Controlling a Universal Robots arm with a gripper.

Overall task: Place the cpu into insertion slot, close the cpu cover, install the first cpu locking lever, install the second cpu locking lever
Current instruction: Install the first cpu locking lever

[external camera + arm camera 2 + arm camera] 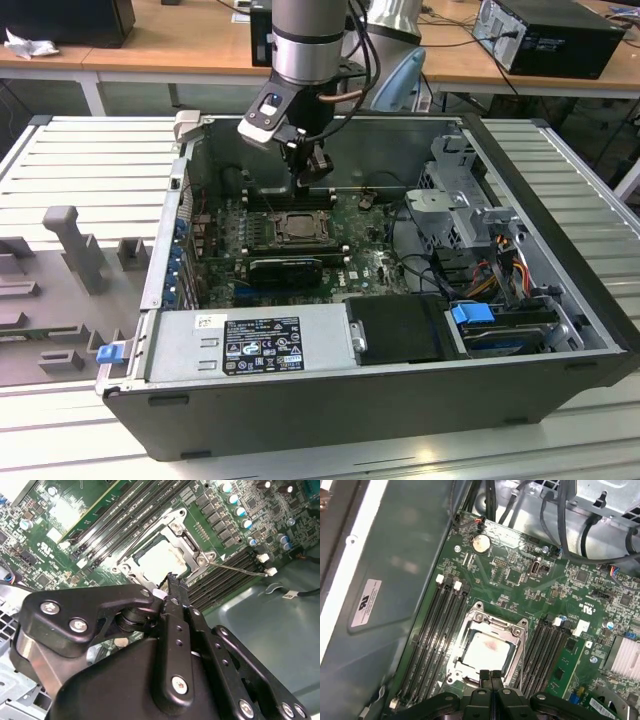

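Observation:
The cpu [487, 650] [160, 560] lies flat in the insertion slot [298, 228] on the green motherboard. The cpu cover [492, 625] [182, 535], a silver frame, lies down around it, with the chip showing through its window. A thin metal lever rod [237, 569] sticks out from one corner of the socket over the memory slots. My gripper [312, 172] [491, 674] [174, 579] hangs just above the socket's edge, on the side toward the case's back wall in the exterior view. Its fingers are shut together with nothing held.
The open computer case [560, 240] walls in the board. Memory slots [437, 630] flank the socket. A long black ribbed card [285, 268] lies in front of it, then the power supply [250, 345]. The drive cage [460, 200] and cables stand at the exterior view's right.

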